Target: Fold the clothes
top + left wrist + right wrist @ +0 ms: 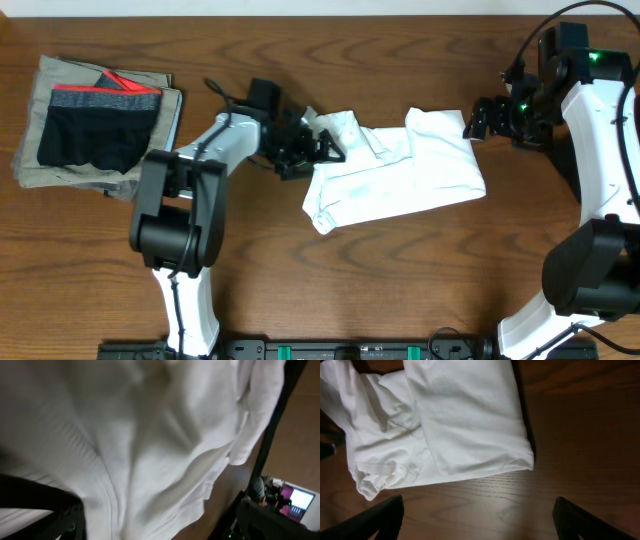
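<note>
Both jaws gape wide: left over the white T-shirt (400, 172) edge, right just beside it

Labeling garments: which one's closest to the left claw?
The white T-shirt mid-table, right at the left claw; the black shorts and khaki pieces lie stacked far left.

Looks like a robotics lab here: a wood-grain surface (400, 290), a white-and-black left arm (185, 205) and right arm (600, 130) standing at its near edge by a black rail (300, 350), a cable (545, 25) looping off the right one, and a lit monitor (301, 501) glowing in the dim background
</note>
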Controlling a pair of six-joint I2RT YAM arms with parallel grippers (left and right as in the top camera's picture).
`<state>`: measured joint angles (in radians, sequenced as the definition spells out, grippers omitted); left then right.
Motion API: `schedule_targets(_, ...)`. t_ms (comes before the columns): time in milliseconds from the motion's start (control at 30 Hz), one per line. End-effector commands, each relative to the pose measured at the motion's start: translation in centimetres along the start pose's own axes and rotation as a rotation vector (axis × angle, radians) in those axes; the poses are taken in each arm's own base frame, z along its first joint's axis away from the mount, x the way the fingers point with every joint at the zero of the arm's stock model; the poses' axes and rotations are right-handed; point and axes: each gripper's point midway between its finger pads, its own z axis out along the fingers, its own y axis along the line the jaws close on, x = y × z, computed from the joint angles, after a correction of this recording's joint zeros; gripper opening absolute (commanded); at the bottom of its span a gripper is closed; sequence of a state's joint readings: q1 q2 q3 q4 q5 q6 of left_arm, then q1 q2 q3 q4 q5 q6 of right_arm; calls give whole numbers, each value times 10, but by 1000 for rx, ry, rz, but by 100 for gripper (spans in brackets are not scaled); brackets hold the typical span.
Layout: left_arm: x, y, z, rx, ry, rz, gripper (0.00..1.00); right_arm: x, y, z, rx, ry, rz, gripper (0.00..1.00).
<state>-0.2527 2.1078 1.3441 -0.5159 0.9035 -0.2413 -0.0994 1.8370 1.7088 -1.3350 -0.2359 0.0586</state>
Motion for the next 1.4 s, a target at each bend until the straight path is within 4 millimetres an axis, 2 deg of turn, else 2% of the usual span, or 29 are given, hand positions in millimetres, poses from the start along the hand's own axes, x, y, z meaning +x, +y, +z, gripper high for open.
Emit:
schedule_targets(0, 17, 33, 36, -96, 66, -84, 98, 0, 3, 0, -1, 0, -26, 93)
schedule_targets(167, 15, 30, 47, -100, 60, -75, 98, 1, 3, 0, 0, 4, -39, 92)
schedule_targets(267, 12, 38, 47, -153, 39, -90, 99, 1, 3, 0, 0, 4, -39, 92)
schedule_targets(300, 11, 42, 47, -178, 28, -102, 95, 1, 3, 0, 0, 4, -39, 92)
schedule_targets(367, 10, 46, 46, -201, 17, -117, 85, 1, 3, 0, 0, 4, -39, 92)
schedule_targets(533, 10, 46, 46, -201, 17, -117, 48, 2, 3, 2, 0, 9, -38, 91)
schedule_targets(633, 10, 46, 46, -201, 18, -118, 30, 2, 2, 2, 0, 9, -38, 91)
schedule_targets(700, 10, 46, 46, -201, 18, -118, 26, 3, 3, 3, 0, 10, -38, 91)
schedule_targets(800, 10, 46, 46, -202, 19, -119, 8, 3, 2, 3, 0, 11, -38, 91)
schedule_targets(933, 11, 47, 41, -210, 25, -137, 6, 3, 2, 3, 0, 11, -37, 91)
schedule_targets(1033, 7, 51, 27, -250, 5, -157, 6, 3, 2, 3, 0, 11, -38, 91)
schedule_targets(1167, 3, 57, -4, -338, -37, -188, 6, 3, 2, 3, 0, 11, -38, 91)
schedule_targets(1367, 4, 56, -52, -355, -72, -204, 6, 3, 3, 3, 0, 11, -37, 91)
